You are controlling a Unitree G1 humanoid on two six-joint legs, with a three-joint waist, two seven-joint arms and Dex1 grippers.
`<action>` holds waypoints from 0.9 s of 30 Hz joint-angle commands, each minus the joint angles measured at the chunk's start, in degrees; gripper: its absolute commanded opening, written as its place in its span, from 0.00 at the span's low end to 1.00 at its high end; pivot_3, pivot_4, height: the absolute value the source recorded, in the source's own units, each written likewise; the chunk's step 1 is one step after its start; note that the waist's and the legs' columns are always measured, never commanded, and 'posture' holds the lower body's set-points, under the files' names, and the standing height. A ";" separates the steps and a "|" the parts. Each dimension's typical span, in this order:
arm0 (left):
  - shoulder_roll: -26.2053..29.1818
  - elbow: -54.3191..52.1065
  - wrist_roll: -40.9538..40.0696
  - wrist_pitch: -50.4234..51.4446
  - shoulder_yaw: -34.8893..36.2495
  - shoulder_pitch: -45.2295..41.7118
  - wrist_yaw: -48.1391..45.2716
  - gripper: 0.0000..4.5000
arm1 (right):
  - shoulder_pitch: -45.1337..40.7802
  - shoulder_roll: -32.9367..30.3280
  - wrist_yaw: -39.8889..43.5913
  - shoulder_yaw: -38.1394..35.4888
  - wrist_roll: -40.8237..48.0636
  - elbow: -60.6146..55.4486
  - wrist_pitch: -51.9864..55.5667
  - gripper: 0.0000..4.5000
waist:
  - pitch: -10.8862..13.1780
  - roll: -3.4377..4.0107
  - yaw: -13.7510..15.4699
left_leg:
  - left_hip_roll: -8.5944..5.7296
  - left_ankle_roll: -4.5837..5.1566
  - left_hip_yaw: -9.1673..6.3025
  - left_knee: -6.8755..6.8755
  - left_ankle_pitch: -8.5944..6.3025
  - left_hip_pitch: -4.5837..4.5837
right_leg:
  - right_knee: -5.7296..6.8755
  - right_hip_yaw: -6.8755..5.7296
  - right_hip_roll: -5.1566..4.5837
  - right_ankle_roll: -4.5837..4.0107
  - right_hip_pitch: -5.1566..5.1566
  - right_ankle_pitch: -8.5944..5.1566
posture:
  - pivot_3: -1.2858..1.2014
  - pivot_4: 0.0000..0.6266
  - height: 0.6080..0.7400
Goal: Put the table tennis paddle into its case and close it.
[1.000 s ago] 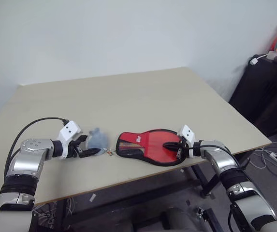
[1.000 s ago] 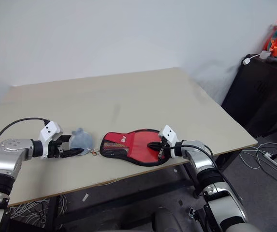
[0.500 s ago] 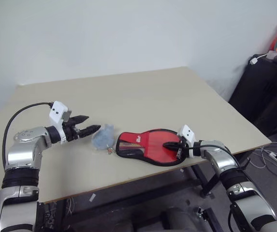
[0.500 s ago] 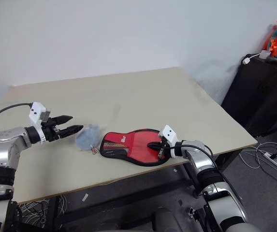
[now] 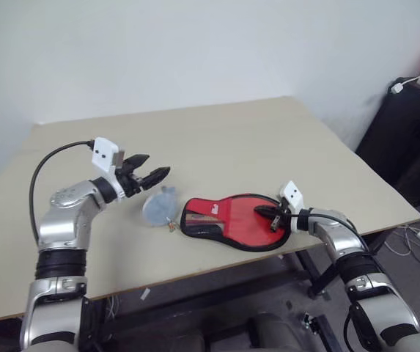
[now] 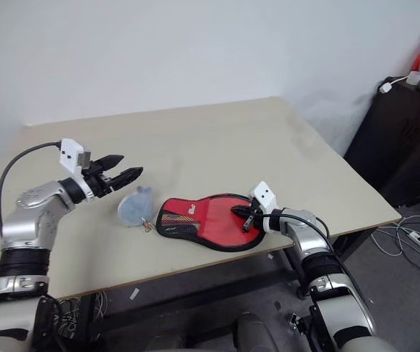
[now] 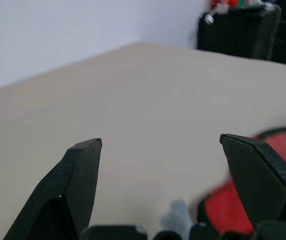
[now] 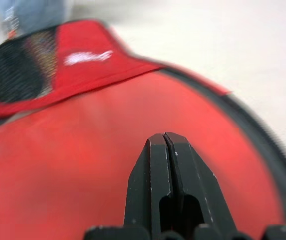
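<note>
Two grippers worked the bench [image 5: 217, 139]; the case [image 5: 235, 222], paddle [image 5: 250, 220] inside, lay near its front edge; the right gripper [image 5: 267, 213], fingers closed, pressed its red face; the left gripper [image 5: 151, 174] hovered, fingers spread; zipping would need that anchoring kept firm.

On my screen the case [image 5: 235, 222] is bright red with black zip edging, a dark mesh panel at its narrow end and a small white logo. The lump [image 5: 158, 207] beside it is grey-blue. The desk [image 5: 231, 139] is plain beige. Both arms' fingers [image 5: 155, 175] are black, their wrist blocks white.
</note>
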 commanded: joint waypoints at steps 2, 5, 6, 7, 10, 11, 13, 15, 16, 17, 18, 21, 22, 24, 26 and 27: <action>-2.42 1.81 4.02 -6.04 0.66 -3.12 7.99 0.90 | -4.99 1.01 -4.90 -5.44 3.24 -3.65 -1.59 0.00 | 0.05 0.03 0.16 | -0.05 -0.15 0.03 -0.01 -0.09 -0.23 | 0.00 0.28 0.20 -0.47 -0.22 0.48 | 0.52 0.00 1.00; -4.22 3.60 5.28 -8.09 0.70 -3.25 11.36 0.90 | -6.96 2.13 -7.58 -8.02 4.90 -4.69 -1.57 0.00 | 0.04 0.04 0.15 | -0.05 -0.20 0.05 -0.13 -0.12 -0.87 | -0.07 0.47 0.33 -0.59 -0.93 0.46 | 0.52 0.00 1.00; -4.74 3.80 5.52 -8.51 0.64 -3.10 12.23 0.90 | -7.46 2.41 -8.26 -8.54 5.18 -5.02 -1.58 0.00 | 0.04 0.04 0.16 | -0.08 -0.21 0.12 -0.15 -0.12 -1.06 | -0.08 0.57 0.33 -0.61 -1.17 0.47 | 0.52 0.00 1.00; -5.04 3.95 5.68 -8.83 0.57 -3.02 12.76 0.90 | -7.72 2.58 -8.64 -8.84 5.26 -5.25 -1.58 0.00 | 0.04 0.04 0.17 | -0.10 -0.23 0.18 -0.12 -0.12 -1.22 | -0.08 0.66 0.31 -0.72 -1.35 0.54 | 0.52 0.00 1.00; -6.56 2.48 5.93 -9.31 0.48 -1.92 14.49 0.90 | -8.74 2.80 -10.13 -9.71 5.24 -5.83 -2.22 0.00 | 0.04 0.03 0.29 | -0.20 -0.47 0.22 0.02 -0.26 -1.52 | -0.20 0.70 0.17 -0.95 -1.47 0.70 | 0.52 0.00 1.00; -6.96 1.96 6.13 -9.58 0.54 -1.59 15.18 0.90 | -9.05 2.82 -10.54 -9.98 5.29 -5.91 -2.34 0.00 | 0.04 0.03 0.31 | -0.28 -0.62 0.26 0.08 -0.35 -1.56 | -0.24 0.76 0.10 -0.93 -1.47 0.70 | 0.52 0.00 1.00; -7.25 1.38 6.23 -9.62 0.79 -1.21 16.23 0.90 | -9.56 2.92 -11.14 -10.24 5.46 -5.98 -2.31 0.00 | 0.04 0.03 0.33 | -0.46 -0.65 0.31 0.11 -0.38 -1.58 | -0.26 0.84 -0.07 -0.87 -1.46 0.69 | 0.52 0.00 1.00; -7.52 0.77 6.34 -9.60 0.96 -0.67 17.41 0.90 | -10.24 2.93 -11.83 -10.76 5.63 -5.56 -2.63 0.00 | 0.04 0.03 0.33 | -0.66 -0.64 0.31 0.16 -0.38 -1.63 | -0.26 0.86 -0.24 -0.72 -1.45 0.68 | 0.52 0.00 1.00; -7.61 0.48 6.27 -9.55 1.00 -0.41 17.73 0.90 | -10.53 2.94 -12.12 -10.96 5.67 -5.31 -2.79 0.00 | 0.04 0.03 0.32 | -0.67 -0.63 0.31 0.23 -0.38 -1.65 | -0.26 0.86 -0.25 -0.65 -1.45 0.65 | 0.52 0.00 1.00; -7.56 0.23 6.18 -9.59 1.03 -0.14 17.84 0.90 | -10.77 3.03 -12.36 -11.04 5.65 -5.11 -2.93 0.00 | 0.04 0.03 0.31 | -0.67 -0.63 0.31 0.28 -0.38 -1.66 | -0.25 0.86 -0.25 -0.57 -1.43 0.62 | 0.52 0.00 1.00; -7.50 0.05 6.09 -9.58 1.04 0.04 17.88 0.90 | -10.90 3.09 -12.48 -11.04 5.62 -5.00 -3.01 0.00 | 0.04 0.02 0.30 | -0.68 -0.63 0.31 0.31 -0.38 -1.66 | -0.25 0.87 -0.24 -0.46 -1.42 0.56 | 0.52 0.00 1.00; -7.82 -1.70 6.12 -9.23 1.58 1.12 19.91 0.90 | -11.43 3.22 -12.91 -11.29 5.88 -4.65 -3.27 0.00 | 0.04 0.02 0.29 | -0.67 -0.62 0.29 0.36 -0.37 -1.57 | -0.16 0.85 -0.21 -0.42 -1.36 0.54 | 0.52 0.00 1.00; -7.96 -2.24 6.07 -8.95 1.74 1.45 20.59 0.90 | -11.60 3.27 -13.06 -11.37 6.02 -4.50 -3.38 0.00 | 0.04 0.02 0.28 | -0.66 -0.62 0.29 0.36 -0.37 -1.54 | -0.13 0.86 -0.20 -0.41 -1.34 0.53 | 0.52 0.00 1.00; -7.83 -2.93 6.08 -8.67 1.82 2.02 21.28 0.90 | -12.10 3.65 -13.48 -11.44 6.24 -4.23 -3.48 0.00 | 0.04 0.02 0.27 | -0.65 -0.61 0.29 0.39 -0.36 -1.50 | -0.09 0.87 -0.17 -0.42 -1.32 0.54 | 0.52 0.00 1.00; -7.50 -3.68 5.89 -8.27 1.95 2.55 21.57 0.90 | -12.70 4.11 -13.92 -11.31 6.25 -3.99 -3.57 0.00 | 0.04 0.02 0.14 | -0.64 -0.61 0.31 0.41 -0.36 -1.46 | -0.05 0.91 -0.15 -0.43 -1.31 0.55 | 0.52 0.00 1.00; -7.37 -4.24 5.78 -7.99 1.98 2.84 21.70 0.90 | -12.93 4.29 -14.04 -11.29 6.26 -3.96 -3.56 0.00 | 0.04 0.02 0.14 | -0.63 -0.61 0.34 0.41 -0.36 -1.41 | -0.04 0.96 -0.11 -0.43 -1.30 0.56 | 0.52 0.00 1.00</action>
